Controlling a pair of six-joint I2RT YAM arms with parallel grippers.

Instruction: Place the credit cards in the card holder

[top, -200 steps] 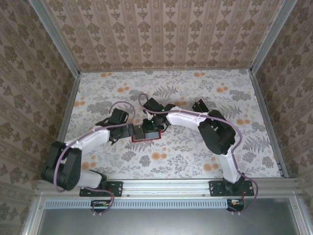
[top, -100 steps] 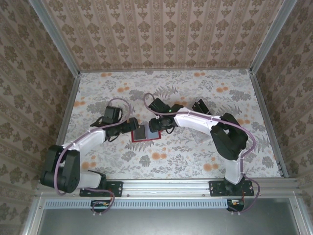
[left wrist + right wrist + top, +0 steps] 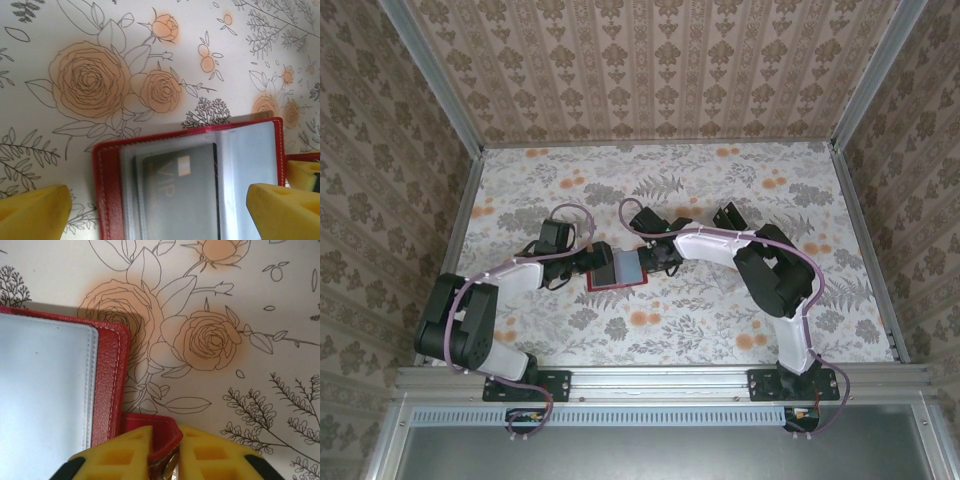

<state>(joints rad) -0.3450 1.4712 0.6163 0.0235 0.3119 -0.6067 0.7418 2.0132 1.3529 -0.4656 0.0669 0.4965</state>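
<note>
On floral-print table [image 3: 720,310], walled by patterned wallpaper [image 3: 650,70] and aluminium rail [image 3: 660,375]: noted card holder [image 3: 617,271] lying open near centre, credit card [image 3: 180,195] inside clear sleeve. Saw left gripper [image 3: 592,258] spread wide astride it, right gripper [image 3: 165,445] clenched on its red tab [image 3: 150,427].
</note>
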